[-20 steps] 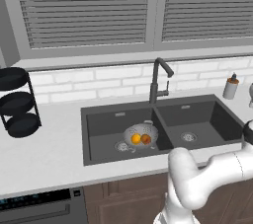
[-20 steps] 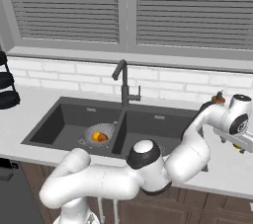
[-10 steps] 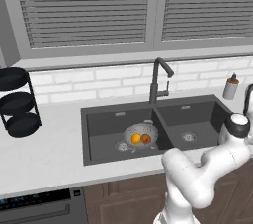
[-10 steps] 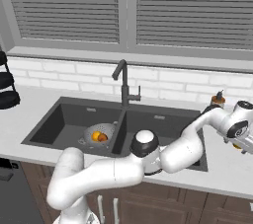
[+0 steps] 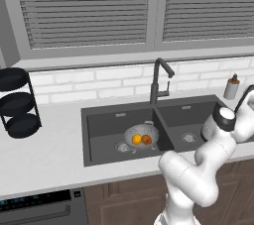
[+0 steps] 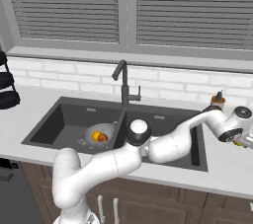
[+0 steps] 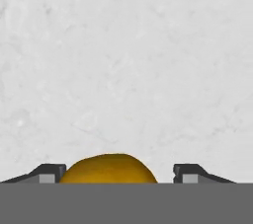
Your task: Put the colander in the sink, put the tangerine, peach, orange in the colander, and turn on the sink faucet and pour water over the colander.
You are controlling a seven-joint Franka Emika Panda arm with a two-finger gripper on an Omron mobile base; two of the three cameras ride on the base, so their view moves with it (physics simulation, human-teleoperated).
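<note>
The silver colander [image 5: 141, 134] [image 6: 100, 133] stands in the left basin of the dark sink [image 5: 99, 120] [image 6: 54, 124]. Two fruits lie in it, one orange-yellow [image 5: 136, 140] and one reddish [image 5: 147, 140]. The gooseneck faucet [image 5: 158, 78] [image 6: 122, 82] rises behind the divider, and no water runs from it. My gripper [image 6: 245, 141] [image 7: 118, 174] is down at the counter right of the sink. Its fingers stand open on either side of a third, orange-brown fruit [image 7: 108, 168]. The left finger is close to the fruit; a gap shows on the right. I cannot tell which fruit is the tangerine, peach or orange.
A beige soap bottle [image 5: 231, 86] [image 6: 217, 100] stands on the counter just behind my hand. A black round rack [image 5: 17, 102] [image 6: 5, 87] sits at the far left. The white counter [image 7: 123, 60] spreads pale and flat beyond the fruit.
My hand has come down toward the counter beside the sink. The colander and its two fruits have not moved.
</note>
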